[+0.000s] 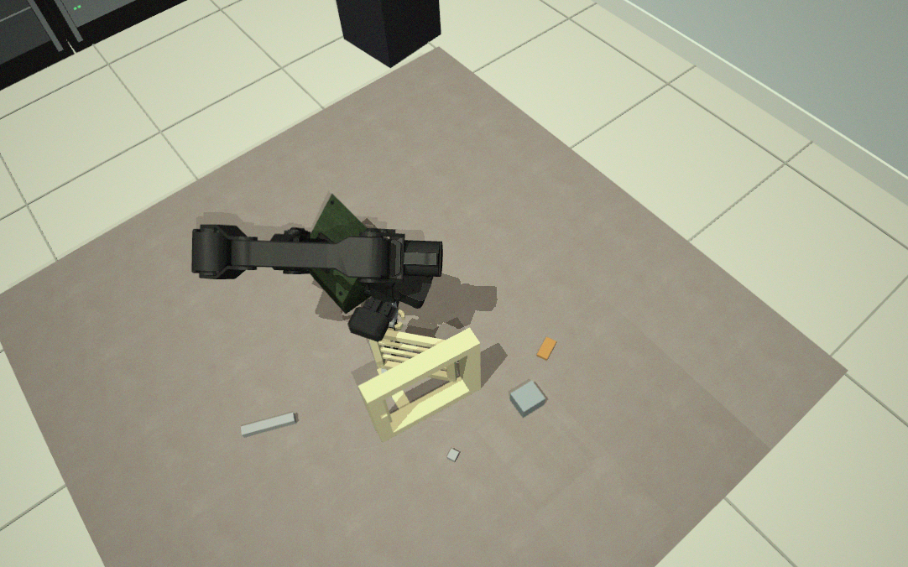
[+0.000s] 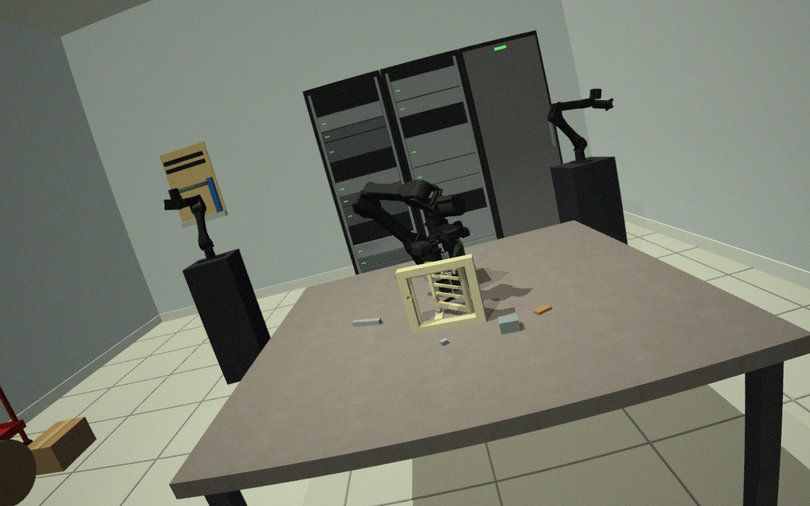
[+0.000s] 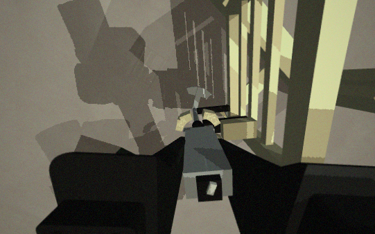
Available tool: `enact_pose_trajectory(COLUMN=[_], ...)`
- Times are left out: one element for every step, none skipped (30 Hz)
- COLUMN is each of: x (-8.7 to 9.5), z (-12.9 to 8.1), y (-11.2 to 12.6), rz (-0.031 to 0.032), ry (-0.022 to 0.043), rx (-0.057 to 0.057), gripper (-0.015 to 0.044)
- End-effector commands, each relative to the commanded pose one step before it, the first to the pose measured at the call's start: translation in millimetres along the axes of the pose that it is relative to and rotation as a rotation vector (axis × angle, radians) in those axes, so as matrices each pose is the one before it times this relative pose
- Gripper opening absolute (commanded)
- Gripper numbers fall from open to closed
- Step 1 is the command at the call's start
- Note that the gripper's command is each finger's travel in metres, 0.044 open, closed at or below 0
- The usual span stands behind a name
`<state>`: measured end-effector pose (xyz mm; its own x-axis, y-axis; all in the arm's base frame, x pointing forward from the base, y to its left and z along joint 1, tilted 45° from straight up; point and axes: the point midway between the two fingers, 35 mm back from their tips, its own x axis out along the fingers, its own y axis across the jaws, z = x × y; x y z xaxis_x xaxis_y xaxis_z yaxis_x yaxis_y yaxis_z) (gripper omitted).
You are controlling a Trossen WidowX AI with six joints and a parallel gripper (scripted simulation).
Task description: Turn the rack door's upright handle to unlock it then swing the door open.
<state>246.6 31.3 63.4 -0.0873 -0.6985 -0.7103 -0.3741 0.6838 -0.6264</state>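
With the black two-fingered tool [image 1: 393, 320] [image 3: 200, 142] clamped on the grey handle [image 3: 211, 118] of the slatted cream door [image 1: 412, 350] [image 2: 450, 290] [image 3: 233, 66], behind its frame [image 1: 419, 366] [image 2: 477, 292], a slow hinge-centred arc (grip turned, I judged) seemed wisest.

Your arm [image 1: 295, 254] [image 2: 389, 219] is raised and bent, one long link running level from the elbow [image 1: 212, 251] [image 2: 365, 200] toward the wrist [image 1: 401, 288] [image 2: 449, 219]. In the top view the elbow sits at the left end of that link, and the blocky black joint at its other end points right. Past it the wrist bends back down and leftward to your gripper [image 3: 201, 121]. Your gripper is closed on something, its two fingers held a little apart, with their dark bodies spreading to either side in the wrist view.
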Motion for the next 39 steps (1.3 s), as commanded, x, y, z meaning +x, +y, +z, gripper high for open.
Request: enact_pose_trajectory(x=[0.19, 0.00, -0.01, -0.01, 0.00, -0.01, -0.01, 0.00, -0.01, -0.01, 0.00, -0.02, -0.01, 0.00, -0.02, -0.01, 0.00, -0.02, -0.01, 0.00, -0.02, -0.01, 0.00, -0.02, -0.01, 0.00, -0.04, -0.03, -0.02, -0.04, -0.02, -0.01, -0.04, -0.02, -0.01, -0.04, -0.02, -0.01, -0.04], z=[2.10, 0.30, 0.43, 0.38, 0.32, 0.40, 0.35, 0.30, 0.39, 0.34, 0.29, 0.39, 0.34, 0.29, 0.38, 0.34, 0.29, 0.39, 0.35, 0.30, 0.45, 0.40, 0.34, 0.45, 0.39, 0.33, 0.46, 0.41, 0.35, 0.46, 0.41, 0.36, 0.46, 0.41, 0.36, 0.46, 0.42, 0.36, 0.53], y=[6.51, 2.01, 2.21, 2.26, 2.27, 2.18, 2.19, 2.19, 2.16, 2.18, 2.18, 2.14, 2.17, 2.18, 2.12, 2.16, 2.17, 2.10, 2.15, 2.16, 2.38, 2.46, 2.48, 2.35, 2.37, 2.38, 2.32, 2.36, 2.38, 2.31, 2.36, 2.38, 2.30, 2.36, 2.38, 2.28, 2.37, 2.38, 2.66], rz=[-0.00143, 0.00007, 0.00012, 0.00010, 0.00008, 0.00012, 0.00010, 0.00008, 0.00012, 0.00010, 0.00009, 0.00012, 0.00011, 0.00010, 0.00012, 0.00011, 0.00010, 0.00012, 0.00012, 0.00011, 0.00014, 0.00014, 0.00013, 0.00014, 0.00013, 0.00013, 0.00015, 0.00014, 0.00014, 0.00014, 0.00014, 0.00014, 0.00014, 0.00014, 0.00014, 0.00014, 0.00014, 0.00014, 0.00016], ry=[-0.00305, -0.00003, -0.00006, -0.00004, -0.00003, -0.00005, -0.00004, -0.00003, -0.00005, -0.00004, -0.00003, -0.00005, -0.00004, -0.00004, -0.00005, -0.00004, -0.00004, -0.00005, -0.00004, -0.00004, -0.00005, -0.00005, -0.00004, -0.00005, -0.00005, -0.00004, -0.00005, -0.00004, -0.00004, -0.00004, -0.00004, -0.00004, -0.00004, -0.00004, -0.00004, -0.00004, -0.00004, -0.00003, -0.00004], rx=[0.0679, 0.0147, 0.0162, 0.0165, 0.0165, 0.0159, 0.0159, 0.0159, 0.0157, 0.0158, 0.0158, 0.0156, 0.0158, 0.0158, 0.0155, 0.0157, 0.0157, 0.0154, 0.0157, 0.0157, 0.0175, 0.0180, 0.0180, 0.0172, 0.0172, 0.0172, 0.0171, 0.0173, 0.0173, 0.0170, 0.0173, 0.0173, 0.0169, 0.0173, 0.0173, 0.0168, 0.0174, 0.0174, 0.0196], gripper=[0.0014, 0.0014, 0.0014, 0.0014, 0.0014, 0.0014, 0.0014, 0.0014, 0.0014, 0.0014, 0.0014, 0.0014, 0.0014, 0.0014, 0.0014, 0.0014, 0.0014, 0.0014, 0.0014, 0.0014, 0.0014, 0.0014, 0.0014, 0.0014, 0.0014, 0.0014, 0.0014, 0.0014, 0.0014, 0.0014, 0.0014, 0.0014, 0.0014, 0.0014, 0.0014, 0.0014, 0.0014, 0.0014, 0.0014])
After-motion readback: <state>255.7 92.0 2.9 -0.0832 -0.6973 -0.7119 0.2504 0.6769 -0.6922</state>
